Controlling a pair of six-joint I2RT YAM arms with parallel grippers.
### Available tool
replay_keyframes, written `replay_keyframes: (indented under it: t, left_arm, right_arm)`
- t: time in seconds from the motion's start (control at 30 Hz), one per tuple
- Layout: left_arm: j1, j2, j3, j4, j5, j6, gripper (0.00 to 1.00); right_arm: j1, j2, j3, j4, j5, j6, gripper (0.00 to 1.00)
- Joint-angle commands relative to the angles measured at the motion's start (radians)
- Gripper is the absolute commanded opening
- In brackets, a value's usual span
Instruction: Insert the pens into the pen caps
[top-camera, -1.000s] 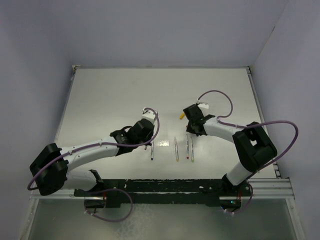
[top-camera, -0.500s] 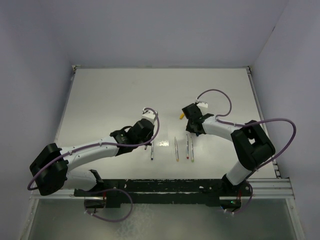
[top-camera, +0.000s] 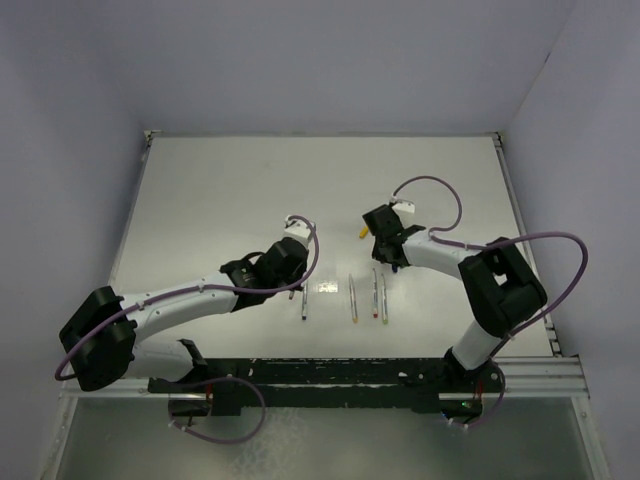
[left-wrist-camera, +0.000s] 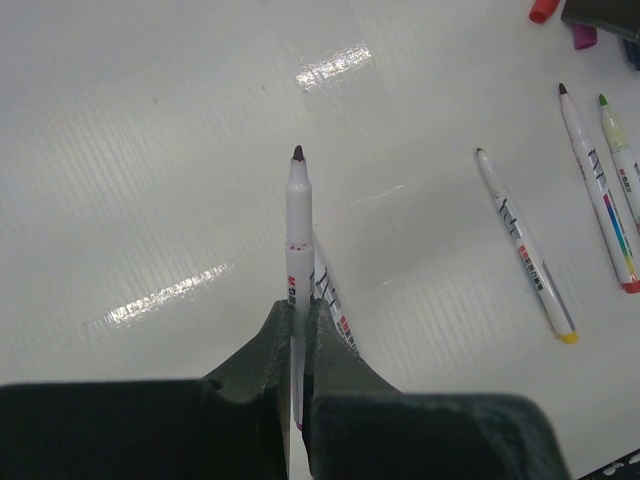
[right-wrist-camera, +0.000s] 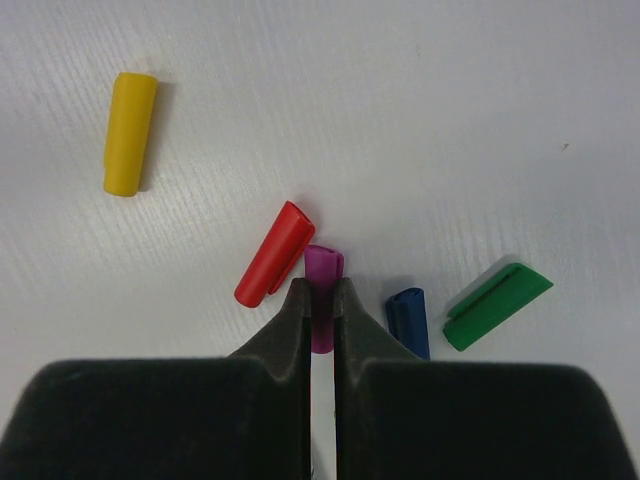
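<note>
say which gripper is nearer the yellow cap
Right. The right gripper, shut on the purple cap, sits beside the yellow cap; the left gripper holds a pen farther off.

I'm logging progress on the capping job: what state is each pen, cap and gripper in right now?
Held pen: uncapped, clamped in the left gripper.
Left gripper: shut on it.
Other pens: uncapped, lying flat.
Purple cap: off its pen, clamped in the right gripper.
Right gripper: shut on it.
Yellow cap: loose, lying flat.
Red cap: loose, lying flat.
Blue cap: loose, lying flat.
Green cap: loose, lying flat.
</note>
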Motion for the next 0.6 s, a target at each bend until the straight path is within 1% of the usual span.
replay_keyframes:
  t: [0.0, 0.2, 0.33, 0.53, 0.57]
  left_arm:
    - [0.006, -0.005, 0.005, 0.012, -0.015, -0.002, 0.00]
    - [0.006, 0.011, 0.026, -0.009, -0.020, 0.004, 0.00]
    - [0.006, 0.020, 0.055, -0.010, -0.027, 0.012, 0.00]
    - [0.006, -0.023, 0.047, 0.094, 0.019, 0.050, 0.00]
    - [0.006, -0.028, 0.049, 0.109, 0.024, 0.056, 0.00]
  right_arm:
    - [0.004, 0.050, -0.039, -0.068, -0.063, -0.013, 0.00]
    - [0.004, -0.008, -0.009, -0.066, -0.061, -0.059, 0.00]
    - [0.004, -0.078, 0.028, -0.057, -0.033, -0.112, 0.00]
    - [0.003, -0.224, 0.056, -0.020, -0.007, -0.199, 0.00]
    - [0.002, -0.255, 0.052, 0.011, -0.011, -0.212, 0.00]
